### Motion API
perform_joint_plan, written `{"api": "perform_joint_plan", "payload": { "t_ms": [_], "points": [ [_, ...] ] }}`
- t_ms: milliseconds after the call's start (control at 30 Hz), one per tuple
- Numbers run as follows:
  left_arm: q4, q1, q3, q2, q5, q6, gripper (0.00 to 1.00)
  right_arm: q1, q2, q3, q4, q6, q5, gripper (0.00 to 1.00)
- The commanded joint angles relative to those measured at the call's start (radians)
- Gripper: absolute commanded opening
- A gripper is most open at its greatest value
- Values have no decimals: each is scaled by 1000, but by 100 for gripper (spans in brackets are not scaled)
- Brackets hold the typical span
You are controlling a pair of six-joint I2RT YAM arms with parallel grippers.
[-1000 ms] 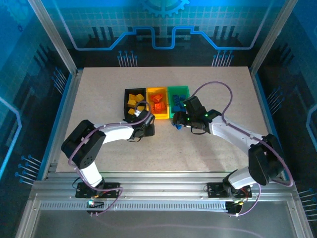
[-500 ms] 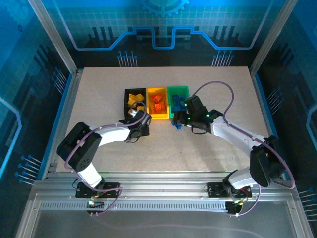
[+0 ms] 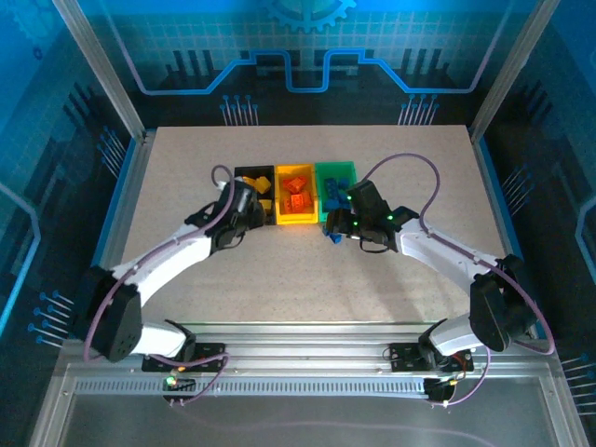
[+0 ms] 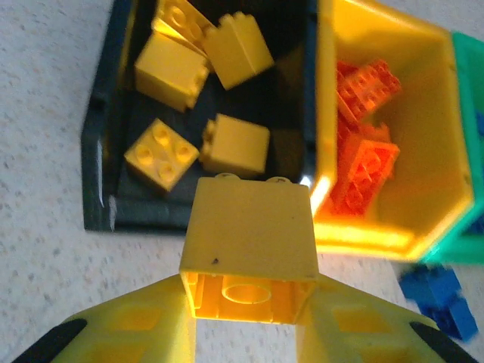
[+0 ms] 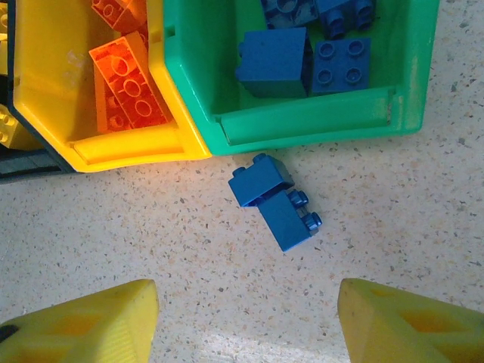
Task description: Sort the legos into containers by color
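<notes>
My left gripper clamps a yellow brick over the black bin's 6 o'clock rim (released here, it may clip the wall and tumble out). My right gripper gapes above blue bricks, at 6 o'clock of the green bin.

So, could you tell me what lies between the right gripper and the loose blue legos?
Only bare table: the right wrist view shows nothing between the right gripper and the blue legos.
</notes>
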Motion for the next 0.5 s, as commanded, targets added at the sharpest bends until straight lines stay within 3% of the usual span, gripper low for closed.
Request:
{"api": "perform_joint_plan", "payload": {
  "t_ms": [0,100,200,300,467],
  "points": [
    [-26,44,120,128,50,34,32,-17,-7,-16,0,14,1,66],
    [-73,57,250,258,47,50,34,-17,-11,-23,-17,10,2,66],
    [-84,70,320,339,46,46,44,-17,-25,-44,-16,2,-4,66],
    [-79,75,358,362,56,30,67,-17,-12,-58,-5,-36,-35,67],
    [-52,58,359,272,116,4,91,-17,76,-37,-3,-86,-42,69]
  ]
}}
